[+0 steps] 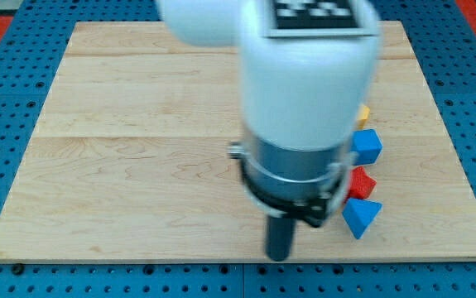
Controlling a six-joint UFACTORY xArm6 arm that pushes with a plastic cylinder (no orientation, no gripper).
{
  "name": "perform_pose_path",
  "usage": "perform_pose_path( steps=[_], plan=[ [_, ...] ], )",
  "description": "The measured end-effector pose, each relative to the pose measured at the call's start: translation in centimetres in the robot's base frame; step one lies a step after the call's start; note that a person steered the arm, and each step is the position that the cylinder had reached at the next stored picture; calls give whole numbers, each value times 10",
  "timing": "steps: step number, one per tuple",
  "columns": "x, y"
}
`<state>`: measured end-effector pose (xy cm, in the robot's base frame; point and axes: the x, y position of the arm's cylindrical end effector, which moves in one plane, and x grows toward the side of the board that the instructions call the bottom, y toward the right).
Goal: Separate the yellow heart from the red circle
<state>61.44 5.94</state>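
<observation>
the arm has no pincer to open or hold, only my tip (279,255), resting on the desk (138,165) and touching no block. to the view's right sit a blue triangle (361,217), a red block (361,183), a blue cube (367,146) and a yellow block (363,114), mostly hidden.

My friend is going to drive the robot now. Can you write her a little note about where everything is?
My tip is near the board's bottom edge, left of the blue triangle.
Part of a red block shows between the blue triangle and the blue cube; its shape can't be made out.
A yellow sliver peeks out above the blue cube; the arm hides the rest.
Done: can't tell.
Left: check the hidden blocks, then push yellow away from red.
</observation>
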Motion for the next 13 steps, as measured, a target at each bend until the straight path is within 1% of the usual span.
perform_pose_path(
  steps=[1, 2, 3, 4, 6, 8, 10, 11, 13],
  plan=[
    [5, 59],
    [4, 96],
    [-15, 142],
    [-49, 189],
    [-148, 227],
    [-237, 274],
    [-329, 272],
    [-361, 248],
    [-398, 181]
  ],
)
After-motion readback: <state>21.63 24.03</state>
